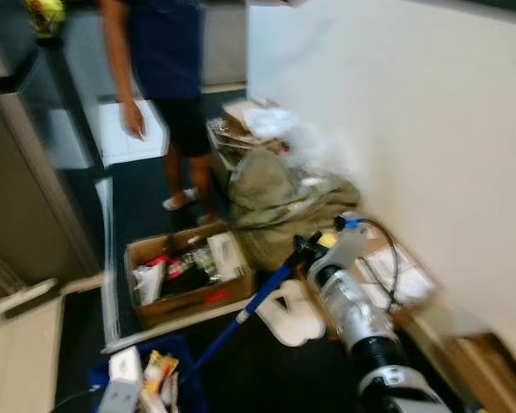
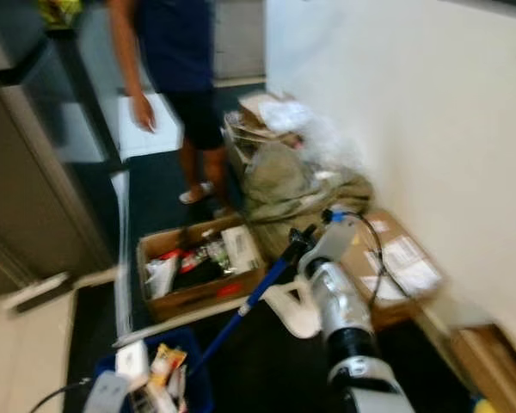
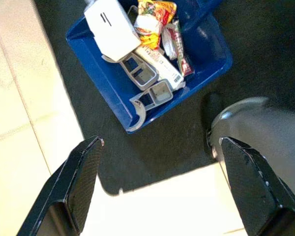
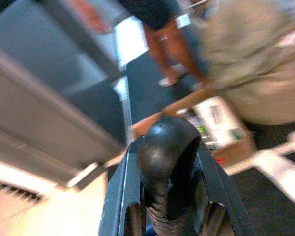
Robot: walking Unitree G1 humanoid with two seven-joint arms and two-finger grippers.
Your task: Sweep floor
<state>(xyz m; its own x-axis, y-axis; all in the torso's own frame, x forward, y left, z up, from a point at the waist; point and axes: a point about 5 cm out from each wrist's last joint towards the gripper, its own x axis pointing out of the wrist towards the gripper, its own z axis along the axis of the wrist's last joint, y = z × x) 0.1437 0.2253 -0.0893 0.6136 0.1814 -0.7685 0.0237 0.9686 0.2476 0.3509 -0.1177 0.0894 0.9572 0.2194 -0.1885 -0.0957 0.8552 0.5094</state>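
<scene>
Up ahead from the head, the right gripper [image 1: 305, 249] holds the blue dustpan handle [image 1: 241, 317] near a cardboard box [image 1: 189, 274]; clutter in the pan means sweeping is well along. Left wrist: left gripper [image 3: 157, 162] gapes wide over the blue dustpan [image 3: 137, 73]. Right wrist: fingers [image 4: 119, 189] hug the dustpan handle's black tip.

- right arm [image 1: 354, 311]: silver ribbed cylinder segments, black ring joint near the bottom, pale grey wrist block
- black cable [image 1: 390, 249] looping off the wrist, small blue bit at the cable's start
- left gripper [image 3: 160, 182]: two long black fingers, flat, tapered, textured faces
- right gripper [image 4: 168, 162]: dark blue-grey fingers
</scene>
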